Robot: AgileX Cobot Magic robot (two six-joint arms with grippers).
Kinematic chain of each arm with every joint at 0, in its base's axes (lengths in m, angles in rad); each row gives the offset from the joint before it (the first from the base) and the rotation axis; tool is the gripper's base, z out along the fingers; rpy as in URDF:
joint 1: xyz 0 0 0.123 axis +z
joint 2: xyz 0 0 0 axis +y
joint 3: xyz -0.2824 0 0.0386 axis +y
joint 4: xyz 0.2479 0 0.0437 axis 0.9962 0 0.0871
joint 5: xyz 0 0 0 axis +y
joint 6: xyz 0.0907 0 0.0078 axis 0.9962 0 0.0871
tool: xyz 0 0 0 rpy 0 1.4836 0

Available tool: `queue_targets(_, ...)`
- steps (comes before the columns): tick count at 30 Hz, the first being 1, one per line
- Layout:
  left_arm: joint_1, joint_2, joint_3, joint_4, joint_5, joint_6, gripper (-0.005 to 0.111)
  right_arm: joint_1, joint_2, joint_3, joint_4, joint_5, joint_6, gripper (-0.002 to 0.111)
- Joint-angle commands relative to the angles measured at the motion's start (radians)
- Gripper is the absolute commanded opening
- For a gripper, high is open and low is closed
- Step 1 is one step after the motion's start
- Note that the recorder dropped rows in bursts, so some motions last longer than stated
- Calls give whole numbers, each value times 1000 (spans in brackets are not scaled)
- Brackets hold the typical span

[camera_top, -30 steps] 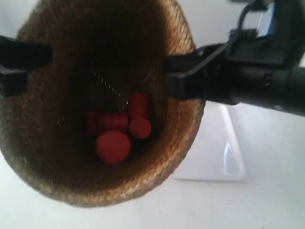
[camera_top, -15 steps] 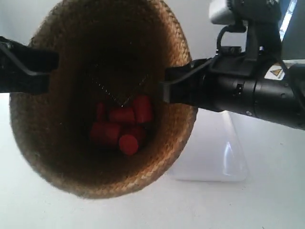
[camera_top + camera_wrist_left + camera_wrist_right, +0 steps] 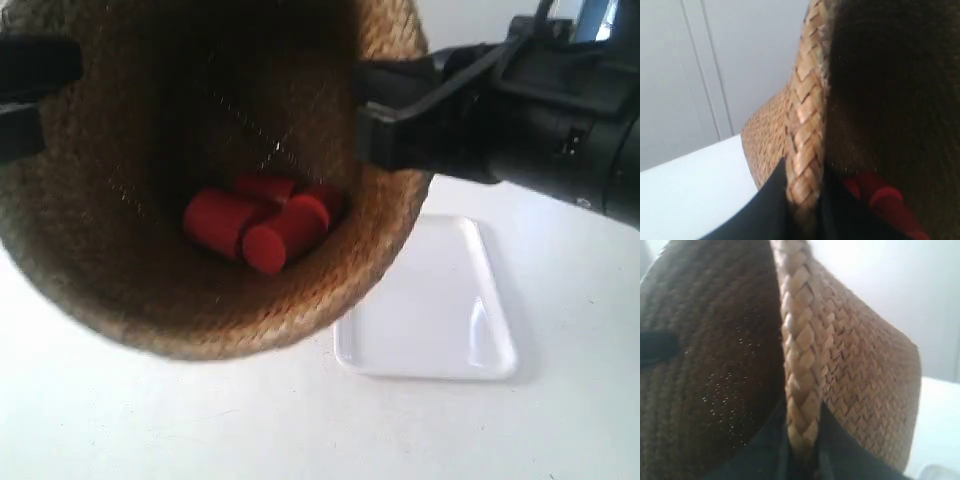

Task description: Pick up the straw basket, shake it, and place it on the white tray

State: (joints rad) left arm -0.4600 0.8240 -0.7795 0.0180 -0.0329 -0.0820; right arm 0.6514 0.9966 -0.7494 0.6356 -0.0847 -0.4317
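As straw basket [image 3: 150, 130] part-hides white tray [image 3: 440, 310] — red cyls [image 3: 265, 222] inside.

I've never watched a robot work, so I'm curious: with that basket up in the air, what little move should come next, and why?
Probably keep shaking the straw basket in the air before setting it on the white tray. The left hand and right hand each pinch its braided rim, it appears held off the table, and the tray lies off to one side below it.

The left end effector [image 3: 802, 216] is clamping the straw basket [image 3: 807, 115] by its braided rim; red cylinders [image 3: 879, 196] are lying inside it.
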Motion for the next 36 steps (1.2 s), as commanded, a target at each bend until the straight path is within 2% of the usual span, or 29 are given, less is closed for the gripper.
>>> queue_targets(1,50,123,11,-18,33,-25,0,-36,113,20,30,-67,-47,0)
queue_targets(3,29,76,-25,-18,56,-58,0,-35,81,-25,30,76,-47,0)
queue_targets(5,-17,-17,-59,-18,39,-47,0,-6,15,-65,30,132,-47,0)
queue_targets(8,-31,-71,-50,9,0,21,0,24,-43,-51,30,-1,-51,0)
queue_targets(10,-4,-7,-14,9,15,31,0,24,10,-5,30,-95,-72,0)
queue_targets(12,19,74,17,5,27,25,0,1,111,23,30,-111,-91,0)
queue_targets(14,12,103,5,-27,63,-34,0,-15,157,14,53,-19,-77,0)
queue_targets(17,-33,9,-54,-18,107,-25,0,12,70,-37,62,146,-83,0)
queue_targets(20,-37,-45,-47,-6,70,39,0,50,-10,-25,62,30,-98,0)
queue_targets(22,-14,18,-1,-10,33,58,0,36,41,27,79,-120,-143,0)
queue_targets(24,6,86,21,-18,33,43,0,-5,124,47,115,-152,-172,0)
queue_targets(27,-19,77,-22,-47,103,-57,0,-29,123,0,134,56,-163,0)
queue_targets(29,-61,-1,-60,-42,108,-22,0,-16,47,-44,134,170,-166,0)
queue_targets(32,-62,-45,-54,-28,33,51,0,11,-26,-37,132,70,-174,0)
queue_targets(34,-30,10,-23,-35,33,53,0,-13,14,15,134,-68,-201,0)
queue_targets(36,-9,76,-2,-55,60,53,0,-47,91,38,142,-73,-201,0)
